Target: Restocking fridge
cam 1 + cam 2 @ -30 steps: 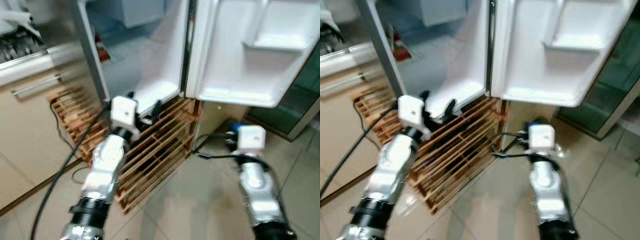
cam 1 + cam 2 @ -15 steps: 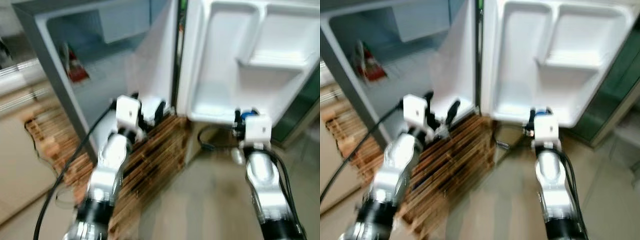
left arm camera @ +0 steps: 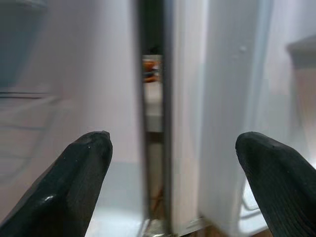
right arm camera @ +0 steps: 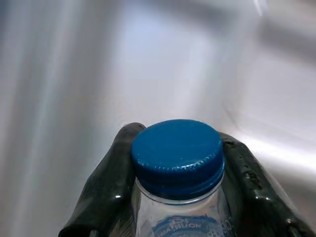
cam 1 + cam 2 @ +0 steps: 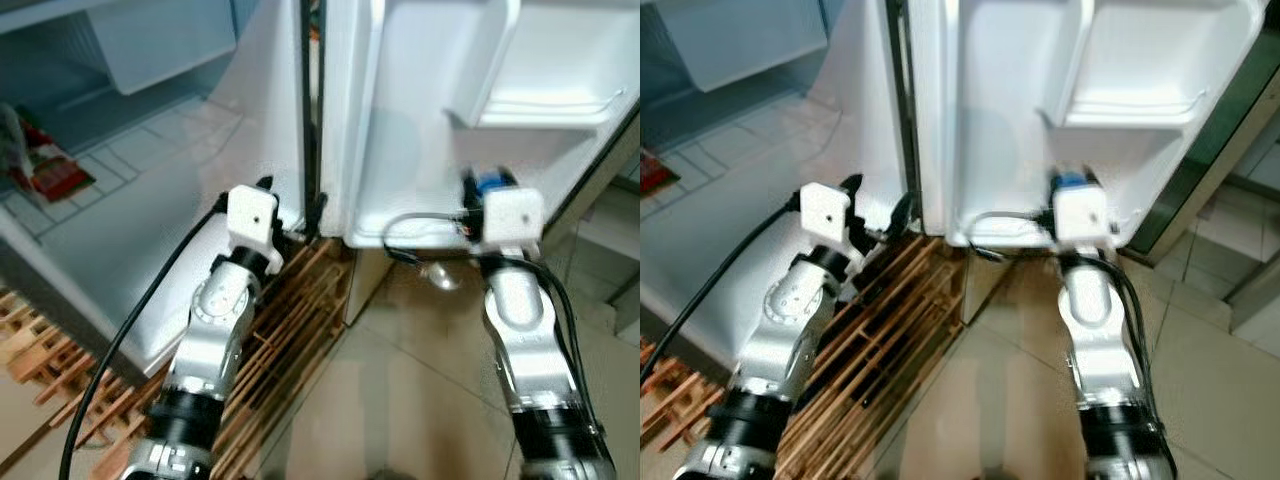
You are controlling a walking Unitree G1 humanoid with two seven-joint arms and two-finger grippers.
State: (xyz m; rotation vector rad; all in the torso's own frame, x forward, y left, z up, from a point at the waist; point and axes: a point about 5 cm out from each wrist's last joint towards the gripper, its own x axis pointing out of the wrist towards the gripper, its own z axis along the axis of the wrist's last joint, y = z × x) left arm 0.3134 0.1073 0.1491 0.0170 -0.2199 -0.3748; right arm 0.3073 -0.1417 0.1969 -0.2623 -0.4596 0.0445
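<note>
The fridge stands open, with its white door (image 5: 400,120) swung to the right. My right gripper (image 5: 490,186) is shut on a clear water bottle with a blue cap (image 4: 176,153). It holds the bottle at the bottom rim of the door, just under the door's lower shelf (image 5: 400,225). The cap (image 5: 1068,182) peeks over the white wrist block. My left gripper (image 5: 292,200) is open and holds nothing. It sits at the hinge gap between the fridge body and the door, and its black fingers (image 3: 84,168) frame that gap.
A red packet (image 5: 45,170) lies on the fridge's wire shelf (image 5: 150,150) at the left. The door's upper shelf (image 5: 540,100) is above my right arm. A wooden pallet (image 5: 290,320) lies under the fridge, a black cable (image 5: 130,340) trails from my left arm, and tiled floor (image 5: 400,400) is below.
The view has closed in on the fridge, which now looms larger. My right gripper has risen with the bottle from below the door to its bottom rim. The left gripper stays open.
</note>
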